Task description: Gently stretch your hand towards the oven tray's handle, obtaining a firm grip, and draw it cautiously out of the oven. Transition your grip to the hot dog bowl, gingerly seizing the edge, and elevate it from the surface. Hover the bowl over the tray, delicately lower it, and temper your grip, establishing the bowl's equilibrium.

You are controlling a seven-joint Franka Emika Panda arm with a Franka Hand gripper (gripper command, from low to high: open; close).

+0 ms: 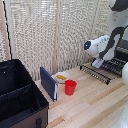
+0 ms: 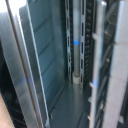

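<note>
Black fabric bin [image 1: 20, 95] stands nearest to the camera, at the front corner of the table [image 1: 95, 107] on the exterior view's left, and it is the largest thing we see. Behind it, the arm [image 1: 102, 46] reaches over the far corner on the exterior view's right, where the oven [image 1: 121, 50] is only partly in the picture. The oven tray [image 1: 102, 70] lies there with its bars sticking out over the table edge of the oven, and the tray's handle [image 1: 94, 73] runs along its front side. The gripper [image 1: 98, 63] hangs just above these bars; its fingers are hidden by the white wrist, so we cannot tell whether it is released or clenched. In the wrist view we see only metal rails and a grey wall [image 2: 50, 55] of the oven inside, very close, and no fingertip. An upright blue panel [image 1: 48, 83] stands near the middle of the table, with the hot dog bowl [image 1: 61, 77] just behind it and a red cup [image 1: 70, 87] just beside the bowl. We judge that the step in hand is backing the gripper away from the tray. To do it well we should back off straight and slowly, keeping the fingers clear of the rack so it does not jam or tip.
</note>
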